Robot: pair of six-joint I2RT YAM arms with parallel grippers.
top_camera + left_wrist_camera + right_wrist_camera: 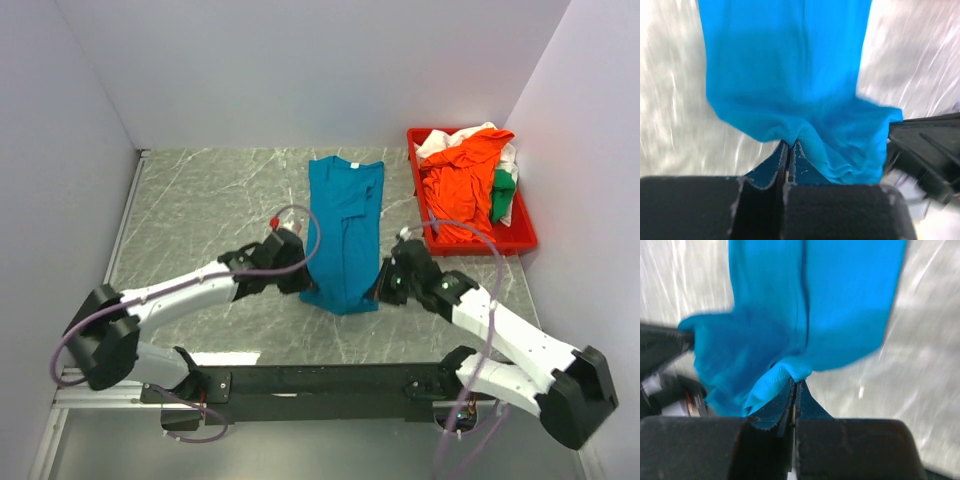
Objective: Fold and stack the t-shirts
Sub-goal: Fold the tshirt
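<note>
A teal-blue t-shirt [343, 225] lies lengthwise on the marble table, folded narrow, collar at the far end. My left gripper [300, 277] is shut on its near left hem corner [790, 135]. My right gripper [383, 287] is shut on its near right hem corner [790, 372]. Both corners are pinched between closed jaws, and the cloth is lifted slightly at the near end. An orange t-shirt [460, 180], a white one [447, 140] and a green one [502, 195] lie heaped in the red tray [478, 243] at the far right.
White walls enclose the table on the left, back and right. The black arm mounting rail [320, 382] runs along the near edge. Bare marble [210, 200] lies left of the shirt. The right gripper's body shows at the right in the left wrist view [925, 150].
</note>
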